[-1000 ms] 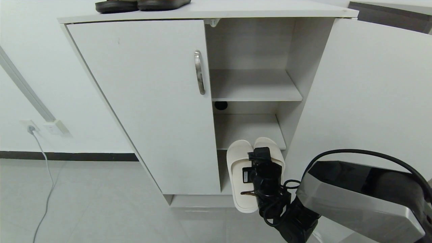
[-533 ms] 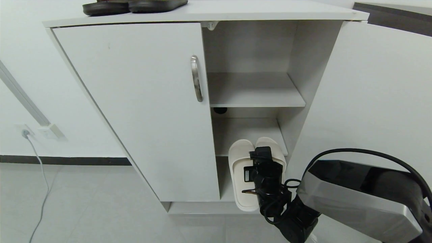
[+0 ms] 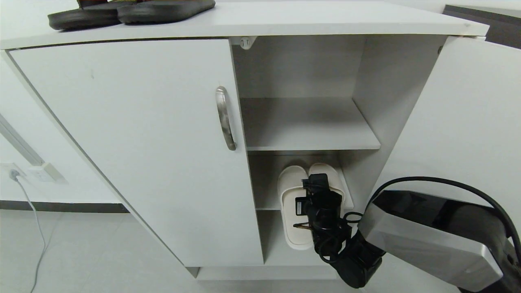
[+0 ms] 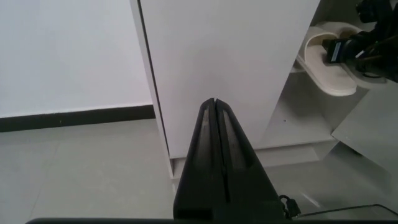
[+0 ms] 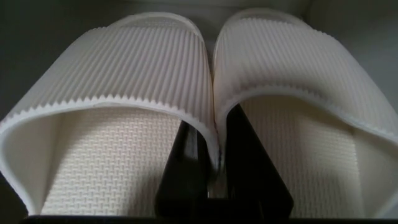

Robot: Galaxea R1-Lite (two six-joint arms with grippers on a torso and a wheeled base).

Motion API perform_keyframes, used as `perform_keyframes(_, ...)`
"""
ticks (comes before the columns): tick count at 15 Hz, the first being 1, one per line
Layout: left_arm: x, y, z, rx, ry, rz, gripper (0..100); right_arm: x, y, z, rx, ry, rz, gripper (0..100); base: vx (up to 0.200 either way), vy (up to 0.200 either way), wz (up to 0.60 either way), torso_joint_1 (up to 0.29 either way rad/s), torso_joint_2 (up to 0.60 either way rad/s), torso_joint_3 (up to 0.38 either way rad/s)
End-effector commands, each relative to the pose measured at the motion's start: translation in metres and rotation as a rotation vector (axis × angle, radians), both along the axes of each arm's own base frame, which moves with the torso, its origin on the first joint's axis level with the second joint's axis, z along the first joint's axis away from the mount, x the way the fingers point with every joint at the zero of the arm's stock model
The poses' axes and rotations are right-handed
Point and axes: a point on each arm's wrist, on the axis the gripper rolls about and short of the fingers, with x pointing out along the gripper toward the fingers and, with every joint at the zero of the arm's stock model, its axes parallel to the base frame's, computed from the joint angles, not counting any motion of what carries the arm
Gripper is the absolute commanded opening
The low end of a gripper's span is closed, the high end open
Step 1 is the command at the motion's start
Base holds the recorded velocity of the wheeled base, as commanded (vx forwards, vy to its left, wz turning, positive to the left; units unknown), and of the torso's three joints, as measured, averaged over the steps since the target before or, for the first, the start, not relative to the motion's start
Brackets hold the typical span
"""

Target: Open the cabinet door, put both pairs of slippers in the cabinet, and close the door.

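Observation:
A pair of white slippers (image 3: 291,195) hangs side by side in my right gripper (image 3: 314,182), which is shut on their inner edges (image 5: 214,149). Their toes reach in over the cabinet's middle shelf (image 3: 265,200), under the upper shelf (image 3: 305,130); the heels stick out in front. A pair of dark slippers (image 3: 130,12) lies on the cabinet top at the left. The right door (image 3: 468,122) stands open, the left door (image 3: 122,142) is closed. My left gripper (image 4: 214,104) is shut on nothing, low in front of the closed door (image 4: 230,56). The white slippers (image 4: 326,68) show off to its side.
The closed door carries a metal handle (image 3: 225,118) by the opening. A wall socket with a cable (image 3: 14,175) is at the far left. Grey floor tiles (image 4: 81,168) lie in front of the cabinet.
The head camera has come closer, so the cabinet looks larger. The right gripper has carried the white slippers deeper in, toes now over the middle shelf.

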Motion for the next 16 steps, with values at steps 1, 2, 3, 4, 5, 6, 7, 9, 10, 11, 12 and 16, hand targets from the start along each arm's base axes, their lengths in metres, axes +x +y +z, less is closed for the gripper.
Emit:
perform_keyframes(1,0.000,0.000,0.000,0.000,0.000,-0.001,0,0.014,-0.001,-0.007,-0.004,0.004,-0.015,0,0.000,0.000,0.00,0.000,0.00,0.000)
perform_keyframes(2,0.000,0.000,0.000,0.000,0.002,-0.001,0,0.018,-0.002,-0.007,-0.012,0.014,-0.021,0,0.000,0.000,0.00,0.000,0.00,0.000)
perform_keyframes(3,0.000,0.000,0.000,0.000,0.000,0.000,0,0.025,-0.002,-0.003,-0.011,0.018,-0.029,0,0.000,0.000,0.00,0.000,0.00,0.000)
perform_keyframes(4,0.000,0.000,0.000,0.000,0.000,0.000,0,0.030,-0.001,0.002,-0.009,0.015,-0.035,0,0.000,0.000,0.00,0.000,0.00,0.000)
perform_keyframes(5,0.000,0.000,0.000,0.000,0.002,0.000,0,0.035,0.000,0.005,-0.011,0.019,-0.040,0,0.000,0.000,0.00,0.000,0.00,0.000)
perform_keyframes(6,0.000,0.000,0.000,0.000,0.002,0.000,0,0.038,0.002,0.009,-0.014,0.021,-0.038,0,0.000,0.000,0.00,0.000,0.00,0.000)
perform_keyframes(7,0.000,0.000,0.000,0.000,0.002,0.000,0,0.043,0.006,0.015,-0.010,0.019,-0.034,0,0.000,0.000,0.00,0.000,0.00,0.000)
perform_keyframes(9,0.000,0.000,0.000,0.000,0.002,0.000,0,0.054,0.010,0.023,0.000,0.011,-0.038,0,0.000,0.000,0.00,0.000,0.00,0.000)
perform_keyframes(10,0.000,0.000,0.000,0.000,0.000,0.000,0,0.061,0.012,0.027,0.000,0.009,-0.041,0,0.000,0.000,0.00,0.000,0.00,0.000)
perform_keyframes(11,0.000,0.000,0.000,0.000,0.000,0.000,0,0.066,0.013,0.032,0.002,0.006,-0.034,0,0.000,0.000,0.00,0.000,0.00,0.000)
perform_keyframes(12,0.000,0.000,0.000,0.000,0.002,0.000,0,0.070,0.012,0.035,-0.004,0.016,-0.034,0,0.000,0.000,0.00,0.000,0.00,0.000)
perform_keyframes(16,0.000,0.000,0.000,0.000,0.000,0.000,0,0.087,0.015,0.039,0.009,0.002,-0.047,0,0.000,0.000,0.00,0.000,0.00,0.000)
